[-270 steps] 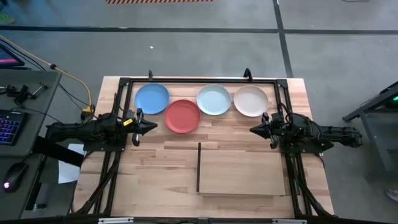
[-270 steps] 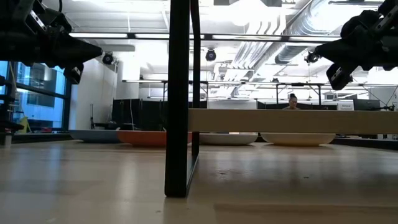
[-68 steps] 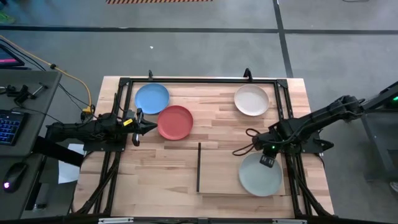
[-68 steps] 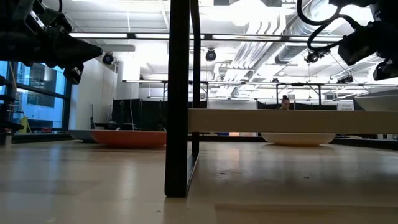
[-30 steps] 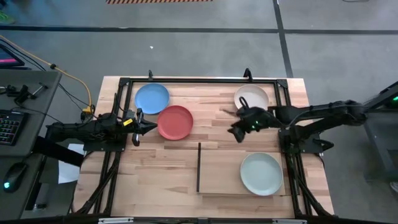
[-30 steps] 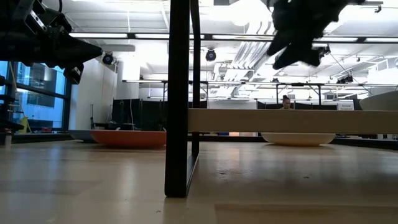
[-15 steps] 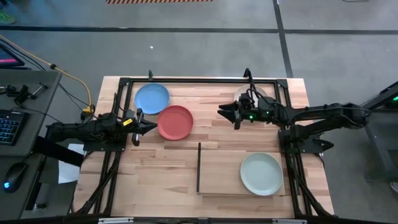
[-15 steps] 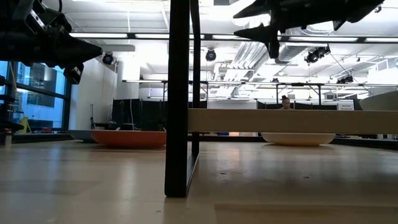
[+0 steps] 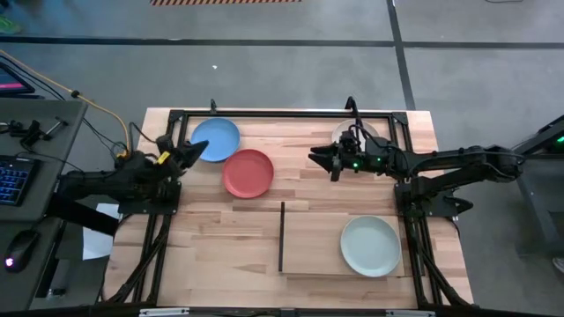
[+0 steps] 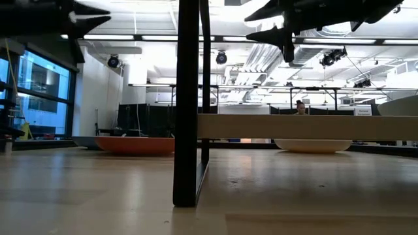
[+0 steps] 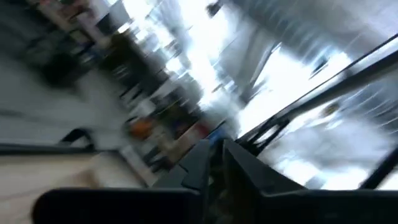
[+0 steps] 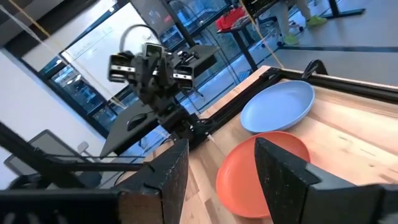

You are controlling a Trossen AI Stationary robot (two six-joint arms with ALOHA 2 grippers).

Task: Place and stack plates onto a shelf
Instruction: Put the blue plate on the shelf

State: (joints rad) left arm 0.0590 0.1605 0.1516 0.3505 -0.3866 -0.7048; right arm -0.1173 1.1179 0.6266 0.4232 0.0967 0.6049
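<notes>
One plate, the pale blue-grey plate (image 9: pixel 370 246), lies on the shelf (image 9: pixel 310 239), so you are at the start of fetching a second. Your right claw (image 9: pixel 319 159) hangs above the table (image 9: pixel 220 238) with its two fingers partly open and nothing between them; the wrist view shows this plainly.

Nearest to that claw is the cream plate (image 10: pixel 312 145), which sits on the table just behind the claw and mostly under the right arm in the view from above. Ahead of the claw, a little farther off, lies the red plate (image 9: pixel 248 173), and beyond it the blue plate (image 9: pixel 216 138), the two rims close together or touching. The left claw (image 9: pixel 188 152) is raised past the red plate, next to the blue plate; it is nearly closed, just starting to open.

The claw points at the red plate, so that is probably your next pick. You would need to lower to the near rim, pinch it, and carry it back to the shelf, onto the pale plate or beside it.
</notes>
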